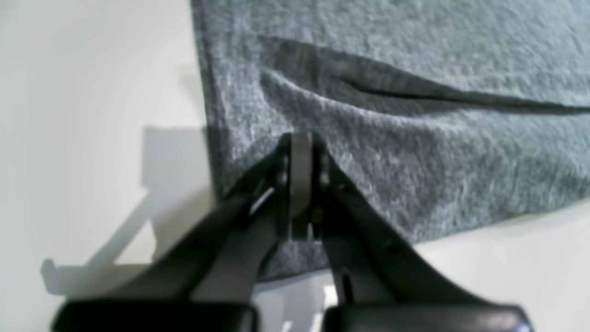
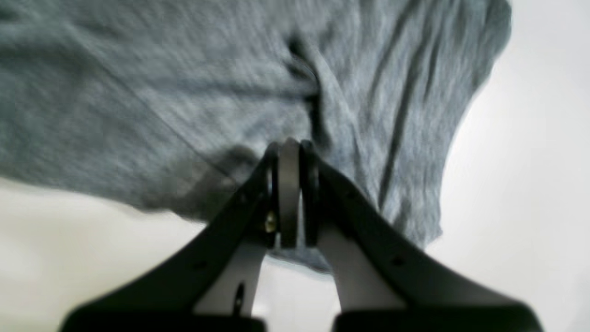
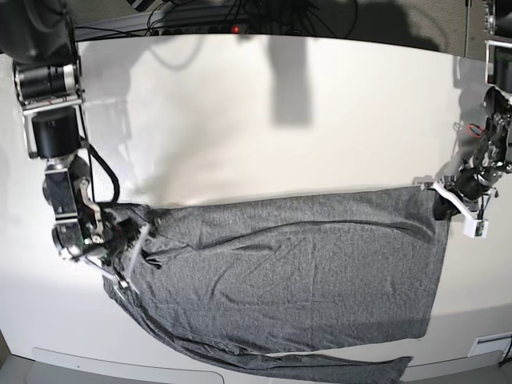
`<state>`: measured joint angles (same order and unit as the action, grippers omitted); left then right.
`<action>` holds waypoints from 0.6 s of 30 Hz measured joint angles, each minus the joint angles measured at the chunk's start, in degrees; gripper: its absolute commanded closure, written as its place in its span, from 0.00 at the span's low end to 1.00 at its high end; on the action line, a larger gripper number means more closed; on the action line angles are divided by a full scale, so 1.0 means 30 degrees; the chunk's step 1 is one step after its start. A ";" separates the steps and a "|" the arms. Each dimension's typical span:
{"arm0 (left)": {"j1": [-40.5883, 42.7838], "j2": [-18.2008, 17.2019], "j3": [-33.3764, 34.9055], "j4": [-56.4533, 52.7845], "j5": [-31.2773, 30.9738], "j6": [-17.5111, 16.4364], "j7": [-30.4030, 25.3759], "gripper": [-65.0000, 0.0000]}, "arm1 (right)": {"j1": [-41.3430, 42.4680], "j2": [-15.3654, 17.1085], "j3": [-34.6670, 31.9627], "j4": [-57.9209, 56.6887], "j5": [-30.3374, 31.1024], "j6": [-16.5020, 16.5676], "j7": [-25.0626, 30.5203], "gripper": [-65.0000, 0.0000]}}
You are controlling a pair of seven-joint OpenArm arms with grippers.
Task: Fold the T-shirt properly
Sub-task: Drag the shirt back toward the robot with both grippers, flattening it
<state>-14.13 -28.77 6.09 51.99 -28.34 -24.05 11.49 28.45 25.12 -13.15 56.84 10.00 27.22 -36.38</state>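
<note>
The heather-grey T-shirt (image 3: 304,280) lies spread flat across the white table (image 3: 280,136), with a sleeve trailing along the front edge (image 3: 336,370). My left gripper (image 3: 438,204) is at the shirt's far right corner. In the left wrist view the gripper (image 1: 302,138) is shut on the corner of the T-shirt (image 1: 415,161). My right gripper (image 3: 140,240) is at the shirt's left end. In the right wrist view the gripper (image 2: 289,145) is shut on the bunched edge of the T-shirt (image 2: 138,92).
Bare white tabletop lies behind the shirt. Cables and a power strip (image 3: 240,16) run along the table's back edge. The table's front edge (image 3: 120,370) lies close below the shirt. The right arm's base (image 3: 48,88) stands at the far left.
</note>
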 measured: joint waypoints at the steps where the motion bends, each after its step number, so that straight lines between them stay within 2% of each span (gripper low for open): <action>1: -0.0007 0.0080 0.0000 0.0000 -0.0007 0.0036 -0.0401 1.00 | -0.0219 0.0095 0.0000 -0.0015 -0.0051 -0.0007 0.0124 1.00; 4: -0.0051 0.0729 -0.0022 0.0000 0.0226 0.0051 -0.0211 1.00 | -0.0656 -0.0058 0.0007 -0.0036 -0.0525 -0.0007 0.0291 1.00; 7: 0.0386 0.1566 -0.0015 0.0015 0.0561 0.0619 -0.0437 1.00 | -0.1464 -0.0182 0.0000 -0.0007 -0.1501 -0.0146 0.1224 1.00; 15: 0.2433 0.1209 -0.0117 0.0335 0.0080 0.0372 -0.2229 1.00 | -0.4065 0.0175 0.0138 0.0386 -0.1763 -0.0736 0.4736 1.00; 18: 0.3118 0.0765 -0.0146 0.0466 -0.0080 0.0036 -0.2718 1.00 | -0.5406 0.0758 0.0138 0.1341 -0.1297 -0.0787 0.5304 1.00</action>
<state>-4.78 -26.48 5.65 53.39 -28.58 -23.94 3.33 12.23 27.40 -12.73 60.86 6.11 24.86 -20.47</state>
